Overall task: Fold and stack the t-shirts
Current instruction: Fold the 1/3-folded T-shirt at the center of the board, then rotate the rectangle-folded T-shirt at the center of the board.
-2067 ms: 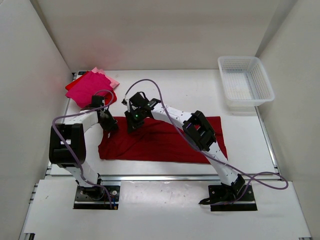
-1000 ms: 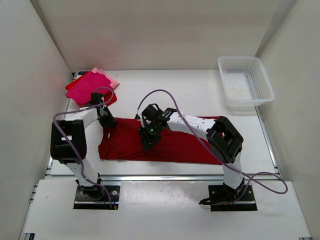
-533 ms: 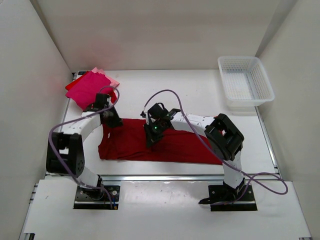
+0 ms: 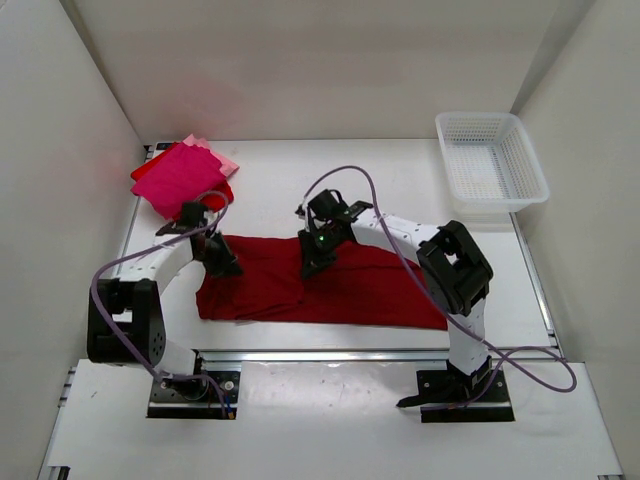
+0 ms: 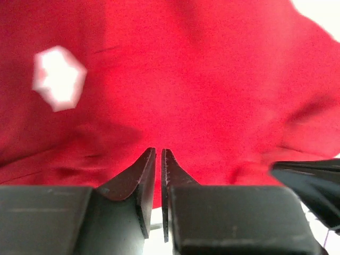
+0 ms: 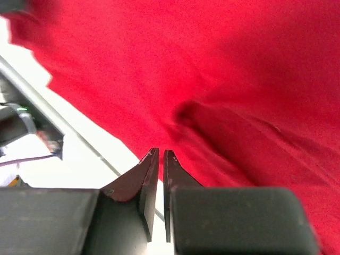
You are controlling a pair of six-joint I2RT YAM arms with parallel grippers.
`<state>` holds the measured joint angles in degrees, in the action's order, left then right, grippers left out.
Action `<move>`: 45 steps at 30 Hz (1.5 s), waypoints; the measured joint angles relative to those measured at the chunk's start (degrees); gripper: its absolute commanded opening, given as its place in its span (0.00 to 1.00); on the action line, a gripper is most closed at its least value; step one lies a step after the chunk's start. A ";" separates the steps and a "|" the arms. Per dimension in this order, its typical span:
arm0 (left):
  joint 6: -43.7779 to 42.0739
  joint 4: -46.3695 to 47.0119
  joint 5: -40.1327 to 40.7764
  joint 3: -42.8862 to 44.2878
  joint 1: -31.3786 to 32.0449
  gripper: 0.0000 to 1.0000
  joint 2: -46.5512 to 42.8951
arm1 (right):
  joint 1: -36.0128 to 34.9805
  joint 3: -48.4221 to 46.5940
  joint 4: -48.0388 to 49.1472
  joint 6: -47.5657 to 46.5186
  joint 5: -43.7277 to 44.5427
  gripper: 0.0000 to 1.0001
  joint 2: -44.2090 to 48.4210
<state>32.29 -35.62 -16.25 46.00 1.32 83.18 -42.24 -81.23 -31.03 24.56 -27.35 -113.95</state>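
Dark red t-shirt lies spread out, folded stack beyond its far-left corner, left gripper and right gripper low over its left half, right jaws pressed together, left slightly open, pinched cloth undiscernible; risk: shallow pinch slips, fold skews.

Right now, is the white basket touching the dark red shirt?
Apart. The top view shows bare white table between the basket and the dark red shirt.

— Where's the dark red shirt?
— Spread out and wrinkled on the bench, under the left fingers and right fingers.
— The others?
— A folded pile beyond the left fingers: magenta on top, pink and red edges showing beneath.
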 measured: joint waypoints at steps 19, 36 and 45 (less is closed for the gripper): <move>6.69 3.61 -7.39 -17.94 11.58 0.20 -11.21 | -1.81 -9.03 -3.08 -2.32 -7.17 0.00 -0.39; 6.03 4.70 -8.52 -18.21 8.04 0.19 -11.47 | -0.22 9.49 4.70 1.40 -7.45 0.00 -0.74; 5.57 -1.68 -7.43 -5.75 11.65 0.18 -9.22 | -0.48 0.28 -3.65 -0.92 -7.72 0.04 0.76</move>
<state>37.87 -37.30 -23.68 40.25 12.97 73.95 -42.72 -80.95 -34.68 23.64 -35.07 -113.19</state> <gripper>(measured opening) 0.178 0.033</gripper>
